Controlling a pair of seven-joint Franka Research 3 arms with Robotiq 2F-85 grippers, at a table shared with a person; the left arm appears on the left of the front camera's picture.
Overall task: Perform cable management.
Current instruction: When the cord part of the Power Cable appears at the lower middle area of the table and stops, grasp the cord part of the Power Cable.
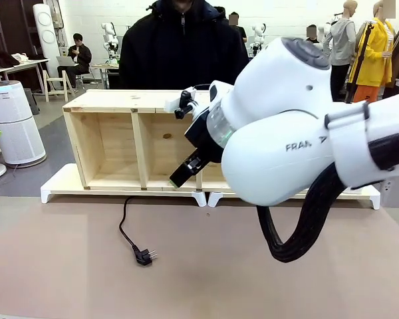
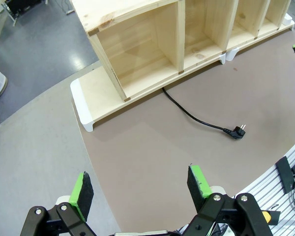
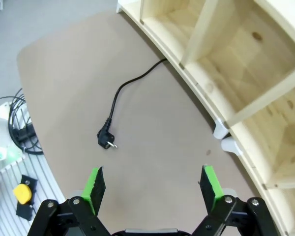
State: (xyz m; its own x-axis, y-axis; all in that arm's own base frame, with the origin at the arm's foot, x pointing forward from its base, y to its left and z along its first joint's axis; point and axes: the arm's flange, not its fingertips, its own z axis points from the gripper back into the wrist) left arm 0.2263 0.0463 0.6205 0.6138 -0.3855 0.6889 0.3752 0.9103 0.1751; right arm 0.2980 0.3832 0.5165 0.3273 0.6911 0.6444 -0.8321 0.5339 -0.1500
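While left pincer [image 2: 139, 177] and right pincer [image 3: 155, 178] hang wide and empty, cable [image 3: 119, 89] lies loose on table [image 3: 157, 132]: tidying all left.

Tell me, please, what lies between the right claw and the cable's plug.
Bare brown tabletop, as the right wrist view shows, separates the right claw from the cable's plug.

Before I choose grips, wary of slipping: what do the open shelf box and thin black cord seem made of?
Pale open shelf box: bare-looking wood; grain and knots show. Thin black cord: probably matte rubber or plastic sheath; it lies in loose curves.
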